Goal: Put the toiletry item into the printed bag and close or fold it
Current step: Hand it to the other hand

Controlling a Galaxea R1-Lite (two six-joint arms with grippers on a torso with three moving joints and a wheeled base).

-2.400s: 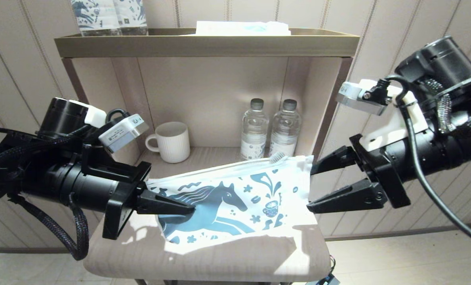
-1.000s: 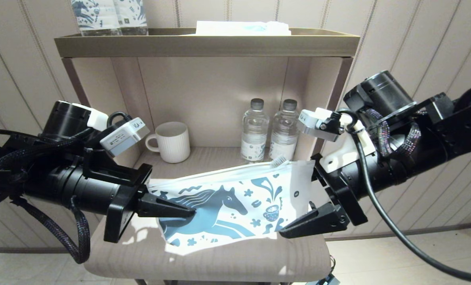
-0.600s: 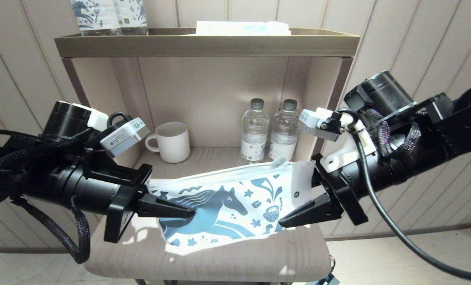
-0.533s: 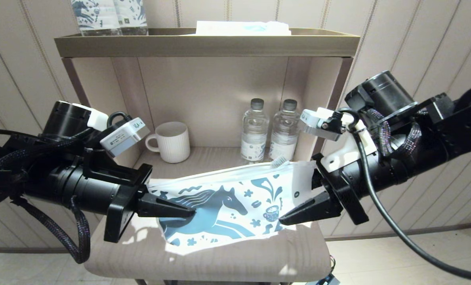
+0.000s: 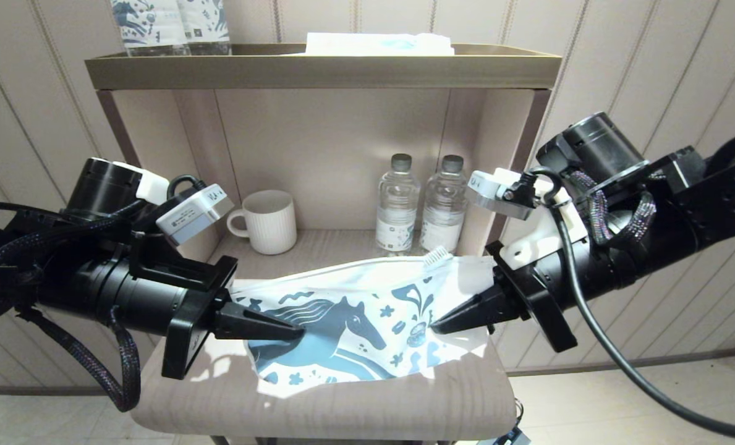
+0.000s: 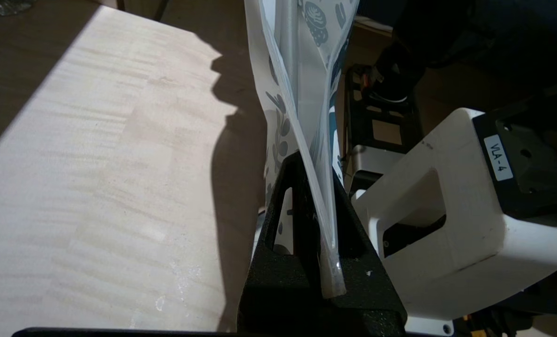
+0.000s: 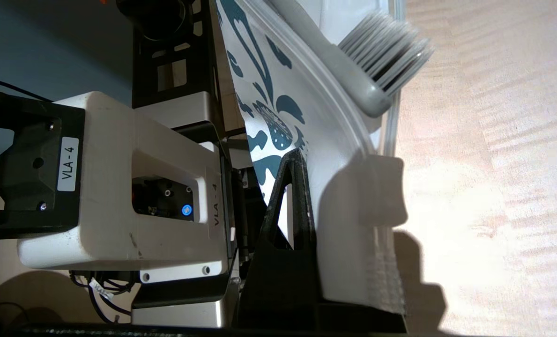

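The printed bag [image 5: 355, 321], a white pouch with a dark blue horse, hangs just above the stool top between both grippers. My left gripper [image 5: 298, 330] is shut on its left end; in the left wrist view the bag's edge [image 6: 301, 70] is pinched between the black fingers [image 6: 283, 187]. My right gripper [image 5: 436, 324] is shut on the bag's right end, which is bunched toward the middle. The toothbrush [image 5: 436, 254] lies along the bag's top opening with its bristle head [image 7: 383, 58] sticking out. In the right wrist view one finger [image 7: 291, 187] presses the bag [image 7: 353, 210]; the other is hidden behind it.
A white ribbed mug [image 5: 268, 221] and two water bottles [image 5: 397, 201] [image 5: 444, 198] stand in the niche behind the bag. The tray shelf [image 5: 318, 68] above holds printed-label bottles [image 5: 169, 25] and a folded white cloth [image 5: 379, 43]. The pale wooden stool top [image 5: 342, 402] lies below.
My right gripper came in from the right and closed on the bag's right end, pushing it leftward so the bag crumpled. The left gripper has kept its hold without moving.
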